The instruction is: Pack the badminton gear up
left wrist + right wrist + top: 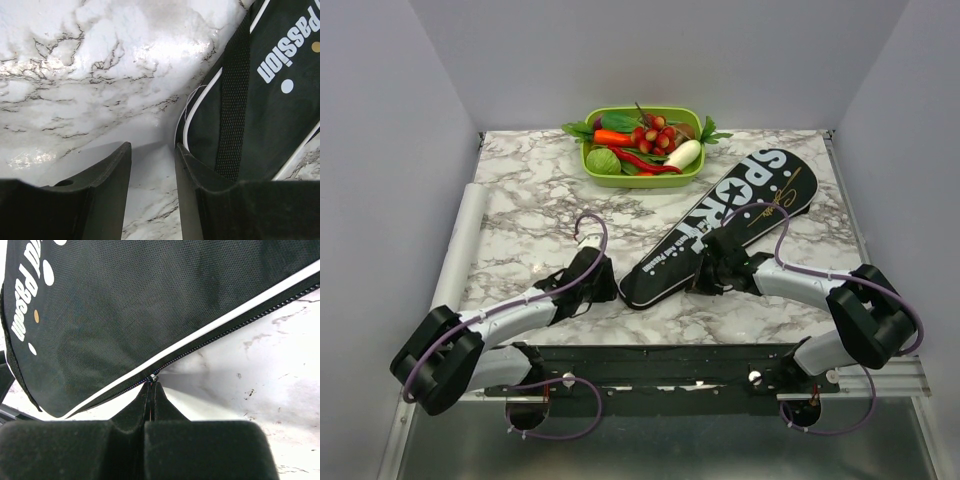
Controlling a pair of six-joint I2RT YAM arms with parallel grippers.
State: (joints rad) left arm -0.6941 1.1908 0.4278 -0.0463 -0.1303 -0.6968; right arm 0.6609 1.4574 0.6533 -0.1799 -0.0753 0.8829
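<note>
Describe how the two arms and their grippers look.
Both the left arm and right arm have light grey links and bulky black joints, each trailed by a thin purple cable. The left gripper and right gripper have matte black, wedge-shaped fingers. No markings show.

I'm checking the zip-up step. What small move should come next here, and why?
Probably close the left end effector on the narrow end of the bag to steady it. Its jaws stand open beside that end, while the right end effector is shut on the zipper pull, so pulling might drag the bag.
</note>
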